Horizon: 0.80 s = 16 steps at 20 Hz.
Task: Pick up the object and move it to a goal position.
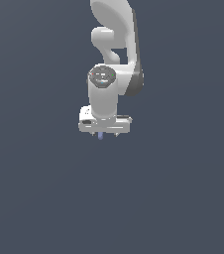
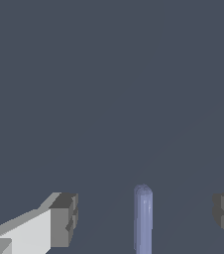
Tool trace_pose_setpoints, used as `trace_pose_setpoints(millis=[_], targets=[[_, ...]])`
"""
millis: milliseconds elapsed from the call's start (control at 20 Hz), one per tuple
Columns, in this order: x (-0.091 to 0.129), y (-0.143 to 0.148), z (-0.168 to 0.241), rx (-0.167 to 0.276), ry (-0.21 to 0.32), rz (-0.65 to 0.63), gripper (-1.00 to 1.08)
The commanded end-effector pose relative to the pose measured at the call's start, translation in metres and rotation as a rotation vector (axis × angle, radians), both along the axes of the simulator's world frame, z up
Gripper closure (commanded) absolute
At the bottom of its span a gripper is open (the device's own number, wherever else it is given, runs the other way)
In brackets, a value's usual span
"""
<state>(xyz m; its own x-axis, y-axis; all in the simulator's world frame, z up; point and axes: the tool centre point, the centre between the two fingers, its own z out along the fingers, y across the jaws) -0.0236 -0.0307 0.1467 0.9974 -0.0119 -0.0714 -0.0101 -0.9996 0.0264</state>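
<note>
The small periwinkle-blue matte capsule-like bar [image 2: 143, 218] stands between the fingers [image 2: 63, 219] of the white claw [image 1: 104, 135], which are spread apart and clear of it, its long axis along them

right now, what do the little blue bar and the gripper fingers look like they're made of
The blue bar looks like matte plastic or rubber: flat periwinkle colour, soft shading along its rounded end, no sharp glints. The fingers look like dull grey hard plastic or metal pads on glossy-white bodies, blocky with crisp edges. It is a simulator render, so these are only looks. The gripper stands open, clear of the bar on both sides.
</note>
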Motion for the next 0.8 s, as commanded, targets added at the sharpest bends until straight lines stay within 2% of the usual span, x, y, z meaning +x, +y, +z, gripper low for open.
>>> trace_pose_setpoints(millis=[0, 400, 750], targets=[[0.000, 0.000, 0.000, 0.000, 0.000, 0.000, -0.92], [0.007, -0.016, 0.014, -0.014, -0.034, 0.013, -0.92], [0.005, -0.016, 0.013, -0.014, -0.035, 0.014, -0.92]])
